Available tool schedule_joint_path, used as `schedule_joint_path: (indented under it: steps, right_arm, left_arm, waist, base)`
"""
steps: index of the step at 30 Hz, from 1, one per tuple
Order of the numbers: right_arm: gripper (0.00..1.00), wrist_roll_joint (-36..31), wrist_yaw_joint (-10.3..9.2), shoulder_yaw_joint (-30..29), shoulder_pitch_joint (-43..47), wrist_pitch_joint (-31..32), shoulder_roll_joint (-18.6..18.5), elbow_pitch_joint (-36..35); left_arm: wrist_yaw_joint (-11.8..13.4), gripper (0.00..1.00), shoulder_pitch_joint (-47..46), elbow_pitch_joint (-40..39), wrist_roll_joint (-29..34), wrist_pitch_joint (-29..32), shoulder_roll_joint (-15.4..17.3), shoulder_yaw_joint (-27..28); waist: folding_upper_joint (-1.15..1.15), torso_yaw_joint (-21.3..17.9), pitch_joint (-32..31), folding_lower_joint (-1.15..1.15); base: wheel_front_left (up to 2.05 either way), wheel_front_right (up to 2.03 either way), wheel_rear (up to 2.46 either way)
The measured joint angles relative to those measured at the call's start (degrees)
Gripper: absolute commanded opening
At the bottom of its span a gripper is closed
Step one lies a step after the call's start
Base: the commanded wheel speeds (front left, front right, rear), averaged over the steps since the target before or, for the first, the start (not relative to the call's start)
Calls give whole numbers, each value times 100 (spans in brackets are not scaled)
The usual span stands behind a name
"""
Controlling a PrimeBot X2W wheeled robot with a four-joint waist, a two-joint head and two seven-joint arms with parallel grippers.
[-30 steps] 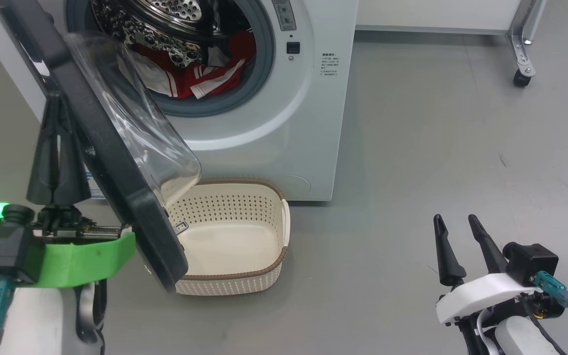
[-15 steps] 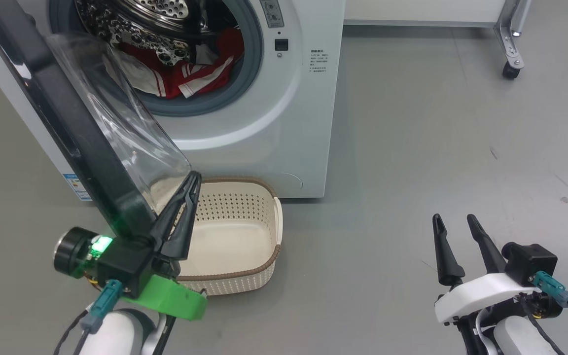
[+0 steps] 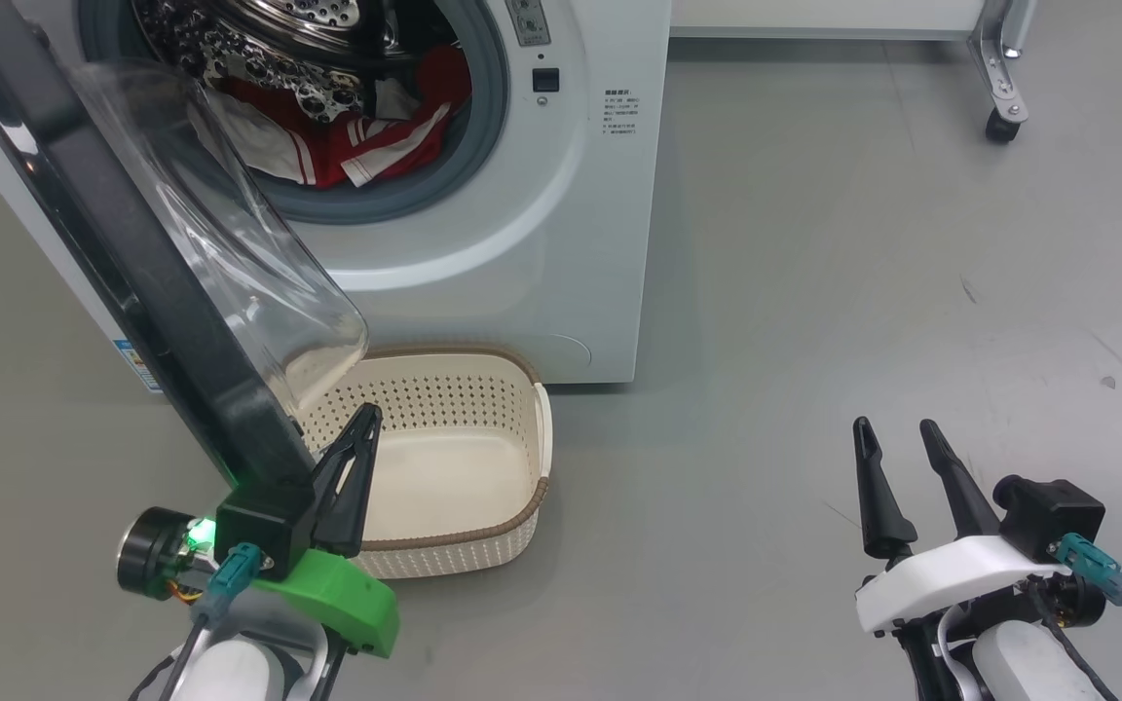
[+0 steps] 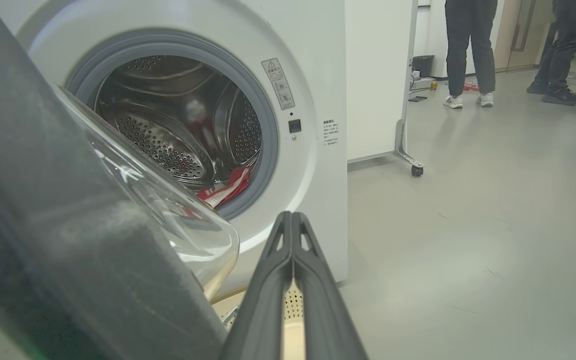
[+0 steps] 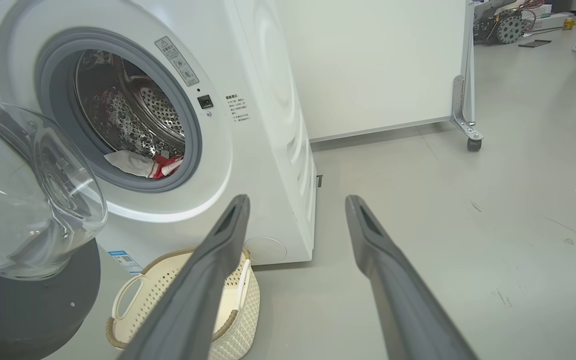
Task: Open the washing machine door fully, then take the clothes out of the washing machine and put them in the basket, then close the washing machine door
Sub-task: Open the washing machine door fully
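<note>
The washing machine stands with its black door swung out to the left, the clear glass bowl bulging over the basket. Red and white clothes lie in the steel drum. The empty cream basket sits on the floor before the machine. My left gripper is shut with nothing in it, just right of the door's lower edge, over the basket's near left side. My right gripper stands open at lower right, well away from the machine.
A white panel on a castor frame stands behind at the right. People's legs show far back in the left wrist view. Bare grey floor spreads right of the machine.
My left arm came from behind the door's outer face round to its right side and then drew back lower. The head camera shifted, so the scene slid left. The right gripper stayed put.
</note>
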Motion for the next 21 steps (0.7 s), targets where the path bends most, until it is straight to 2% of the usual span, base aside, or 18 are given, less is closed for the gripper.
schedule_joint_path:
  steps: [7, 21]
  right_arm:
    - [100, -30, 46, -52, 0, 0, 26, 52]
    - [100, -102, 103, -203, -2, -1, 66, 102]
  left_arm:
    - [214, 0, 4, 344, -59, 126, -36, 167]
    - [285, 0, -52, 624, -140, 14, -70, 235]
  waist:
    - [0, -24, 67, 0]
    - [0, 2, 109, 0]
  base:
    - [0, 0, 0]
    - [0, 0, 0]
